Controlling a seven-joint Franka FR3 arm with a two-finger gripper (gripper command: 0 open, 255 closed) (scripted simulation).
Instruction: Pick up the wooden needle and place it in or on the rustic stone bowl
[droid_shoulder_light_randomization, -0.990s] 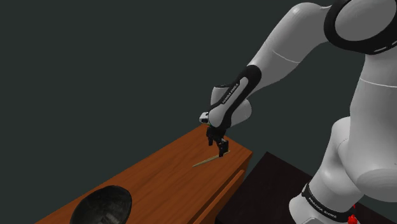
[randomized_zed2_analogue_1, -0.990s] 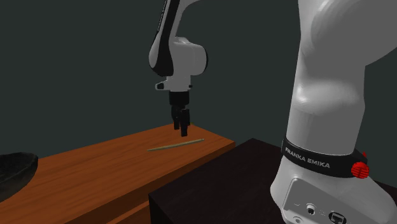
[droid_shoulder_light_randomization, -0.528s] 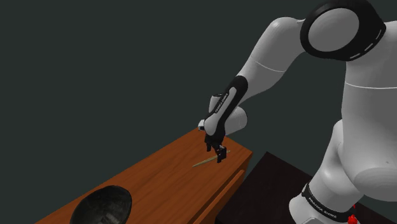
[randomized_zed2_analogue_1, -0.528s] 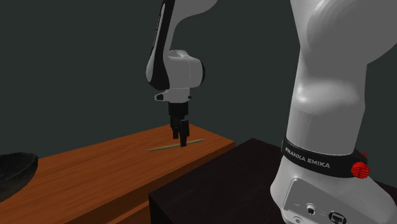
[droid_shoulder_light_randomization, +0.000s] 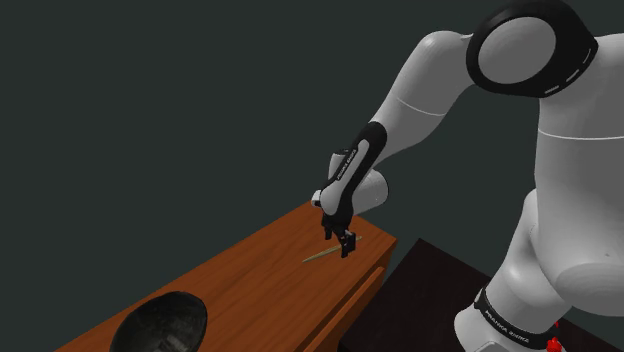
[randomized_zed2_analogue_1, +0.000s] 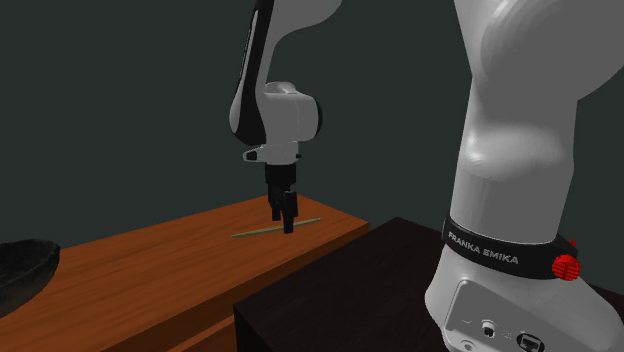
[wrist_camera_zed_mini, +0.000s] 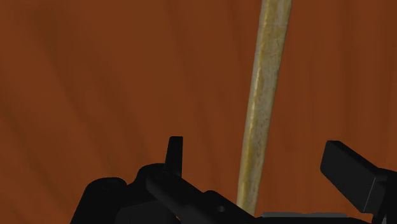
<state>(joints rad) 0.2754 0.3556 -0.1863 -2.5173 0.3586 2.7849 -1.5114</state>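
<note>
A white robot arm (droid_shoulder_light_randomization: 440, 80) holds its all-black two-finger gripper (droid_shoulder_light_randomization: 346, 246) low over one end of a reddish-brown wooden bench (droid_shoulder_light_randomization: 250, 275), fingers parted and clasping nothing. The thin, pale tan wooden needle (droid_shoulder_light_randomization: 318, 257) lies flat on the bench top, part of its length under the gripper. In the wrist view it (wrist_camera_zed_mini: 262, 95) runs between the two black fingers (wrist_camera_zed_mini: 173, 151), with bare wood showing on either side. The dark grey, rough-surfaced round bowl (droid_shoulder_light_randomization: 160, 325) sits on the same bench, well apart from the needle, toward the shoulder view's lower left. In the second exterior view the gripper (randomized_zed2_analogue_1: 289, 222) points down at the needle (randomized_zed2_analogue_1: 258, 232), and the bowl (randomized_zed2_analogue_1: 22, 268) sits at the left edge. The arm's base stands on a dark box (randomized_zed2_analogue_1: 340, 300) just beside the bench.
</note>
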